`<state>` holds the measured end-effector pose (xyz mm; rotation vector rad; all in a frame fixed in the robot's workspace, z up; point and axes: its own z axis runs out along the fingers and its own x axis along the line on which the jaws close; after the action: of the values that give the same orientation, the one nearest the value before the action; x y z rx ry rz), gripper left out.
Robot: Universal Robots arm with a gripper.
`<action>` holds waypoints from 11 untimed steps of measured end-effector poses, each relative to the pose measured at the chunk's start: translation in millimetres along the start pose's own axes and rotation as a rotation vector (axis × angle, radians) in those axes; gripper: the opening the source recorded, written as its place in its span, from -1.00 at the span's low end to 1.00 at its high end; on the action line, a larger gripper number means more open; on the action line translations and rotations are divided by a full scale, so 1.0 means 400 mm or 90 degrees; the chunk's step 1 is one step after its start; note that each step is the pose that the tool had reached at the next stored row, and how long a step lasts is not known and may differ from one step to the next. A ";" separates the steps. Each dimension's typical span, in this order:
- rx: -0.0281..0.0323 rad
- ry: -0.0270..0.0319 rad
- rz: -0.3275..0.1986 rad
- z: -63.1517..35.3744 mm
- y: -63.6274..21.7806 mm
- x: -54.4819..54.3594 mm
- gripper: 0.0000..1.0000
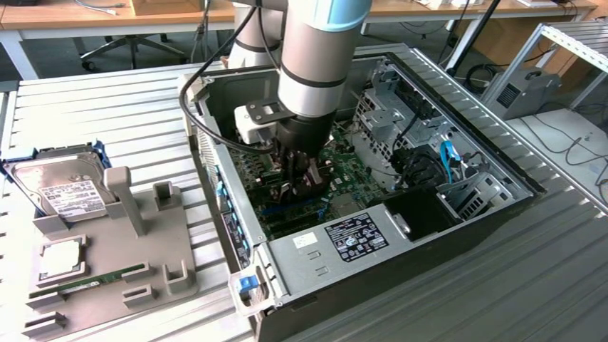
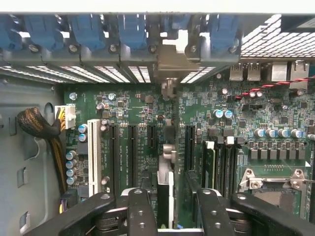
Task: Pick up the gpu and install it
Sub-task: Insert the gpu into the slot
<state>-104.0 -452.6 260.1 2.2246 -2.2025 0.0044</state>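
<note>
The hand (image 2: pixel 175 199), fingers spread, hangs over the gpu (image 2: pixel 166 169), which stands in its motherboard (image 2: pixel 128 105) slot; installing looks nearly complete, centre of the exterior view.

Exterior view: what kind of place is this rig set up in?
Probably a lab or workshop for computer assembly. An open computer case lies on a slatted metal table, a grey parts holder carries a hard drive, and wooden desks stand behind.

Slatted metal table (image 1: pixel 114 100), open computer case (image 1: pixel 399 235), grey parts holder (image 1: pixel 142 249)
</note>
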 end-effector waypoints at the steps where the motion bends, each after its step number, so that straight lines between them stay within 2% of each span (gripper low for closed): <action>1: 0.0000 0.0000 0.000 -0.010 0.000 -0.001 -0.21; 4: 0.0000 0.0000 0.000 -0.042 0.000 -0.002 -0.21; 10: 0.0000 0.0010 0.000 -0.082 0.000 -0.008 -0.21; 11: -0.0003 0.0010 0.000 -0.082 -0.002 -0.009 -0.24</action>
<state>-103.1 -448.7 292.9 2.2237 -2.2014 0.0057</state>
